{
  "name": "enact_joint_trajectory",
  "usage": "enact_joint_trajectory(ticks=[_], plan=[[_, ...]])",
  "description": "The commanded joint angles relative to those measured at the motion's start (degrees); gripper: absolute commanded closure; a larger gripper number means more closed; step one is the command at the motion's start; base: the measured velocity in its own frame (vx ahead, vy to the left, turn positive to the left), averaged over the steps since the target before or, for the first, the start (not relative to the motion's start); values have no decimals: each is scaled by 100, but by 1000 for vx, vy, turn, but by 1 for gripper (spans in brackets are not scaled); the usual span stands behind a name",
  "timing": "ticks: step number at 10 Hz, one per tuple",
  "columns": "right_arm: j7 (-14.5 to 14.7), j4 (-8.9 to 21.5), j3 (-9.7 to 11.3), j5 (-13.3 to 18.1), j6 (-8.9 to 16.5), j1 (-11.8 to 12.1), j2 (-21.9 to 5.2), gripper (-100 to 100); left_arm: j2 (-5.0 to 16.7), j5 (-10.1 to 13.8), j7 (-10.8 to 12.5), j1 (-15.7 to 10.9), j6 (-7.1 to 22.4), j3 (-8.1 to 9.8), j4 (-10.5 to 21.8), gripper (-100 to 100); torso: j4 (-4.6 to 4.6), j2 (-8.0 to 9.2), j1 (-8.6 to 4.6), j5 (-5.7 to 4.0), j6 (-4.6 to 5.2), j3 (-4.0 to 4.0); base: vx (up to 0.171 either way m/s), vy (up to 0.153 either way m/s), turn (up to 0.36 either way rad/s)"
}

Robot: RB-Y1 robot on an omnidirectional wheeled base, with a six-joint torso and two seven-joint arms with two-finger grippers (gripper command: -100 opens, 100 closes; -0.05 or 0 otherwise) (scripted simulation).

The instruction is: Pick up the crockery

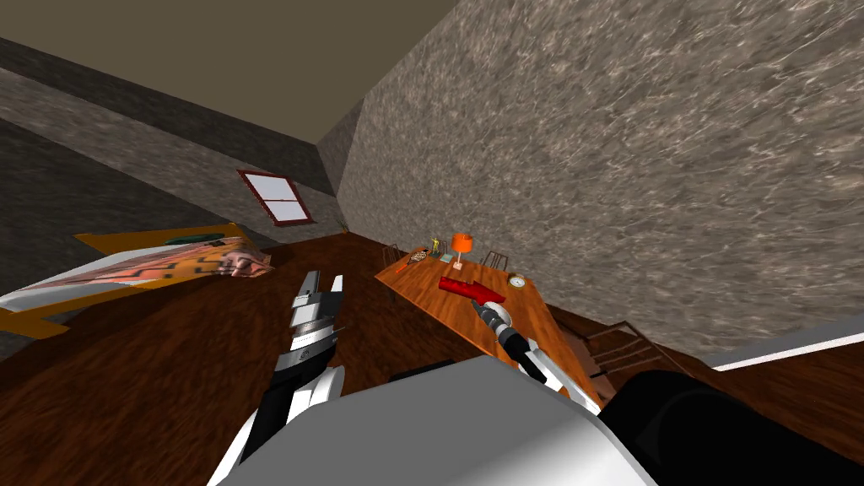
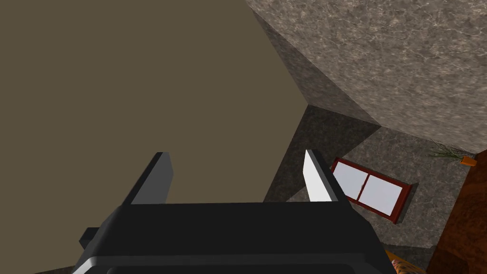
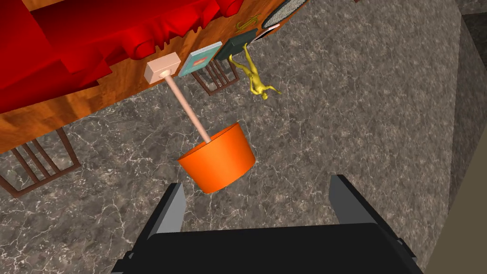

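Right gripper (image 3: 258, 181) hung over the wooden table (image 1: 422, 278), fingers wide apart and empty, aimed at the orange-shaded lamp (image 3: 217, 161) beyond a red object (image 3: 71, 43). The crockery (image 1: 516, 281), probably a small round dish but too small to be sure, sat on the table by the red object, close beside that wrist. Left gripper (image 1: 324, 278) was raised clear, fingers wide. Risk: a sideways swing toward the dish could push it off or tip the lamp.

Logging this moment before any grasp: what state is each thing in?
Left gripper: open, empty, away from the table.
Right gripper: open, empty, over the table.
Round dish: lying on the table, untouched.
Lamp: upright on the table.
Yellow figurine: standing upright.
Red object: lying flat on the table.
Window: shut.
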Motion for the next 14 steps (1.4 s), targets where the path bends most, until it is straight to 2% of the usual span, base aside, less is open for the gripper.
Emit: enact_joint_trajectory(ticks=[1,2,3,4,5,6,7,8,9,10,11,12,13,14], plan=[[26,249,22,47,86,-22,-65,-100,0,0,0,0,0,0,0,0,0,0,0,0,0,0,3,-7,130],[85,425,84,162,253,13,-135,-100,0,0,0,1,0,1,0,0,0,0,-2,0,7,0,3,-1,267],[85,535,84,162,253,13,-135,-100,0,0,0,0,0,0,0,0,0,-1,-1,0,1,0,3,-7,164],[144,769,149,276,419,47,-195,-100,0,0,0,1,0,1,0,0,0,-1,-3,0,6,-1,3,-4,264],[144,822,149,276,419,47,-195,-100,0,0,0,1,0,0,0,0,0,1,-1,0,3,0,3,-6,169],[203,1020,217,389,582,82,-246,-100,0,0,0,1,0,1,0,0,0,0,-3,1,6,0,2,-2,335],[203,1105,217,389,582,82,-246,-100,0,0,0,0,0,0,0,0,0,0,-1,0,2,0,3,-8,161],[260,1312,286,498,741,116,-290,-100,0,0,0,2,0,1,0,0,0,0,-3,1,8,0,2,-4,250],[260,1383,286,498,741,116,-290,-100,0,0,0,1,0,1,0,0,0,0,-3,0,3,0,3,-9,132],[315,1600,353,605,898,149,-326,-100,0,0,0,2,0,1,0,0,0,0,-2,1,8,0,3,-7,297],[315,1654,353,605,898,149,-326,-100,0,0,0,1,0,1,0,0,0,-1,-3,0,3,0,6,-11,163],[369,1919,417,708,1053,180,-356,-100,0,0,0,2,0,1,0,0,0,-1,-4,0,8,-1,6,-9,272],[369,1919,417,708,1053,180,-356,-100,0,0,0,1,0,1,0,0,0,-1,-3,0,4,-1,5,-15,133],[421,2111,477,807,1206,210,-380,-100,0,0,0,2,0,2,0,0,0,-1,-4,0,9,0,5,-15,294]])
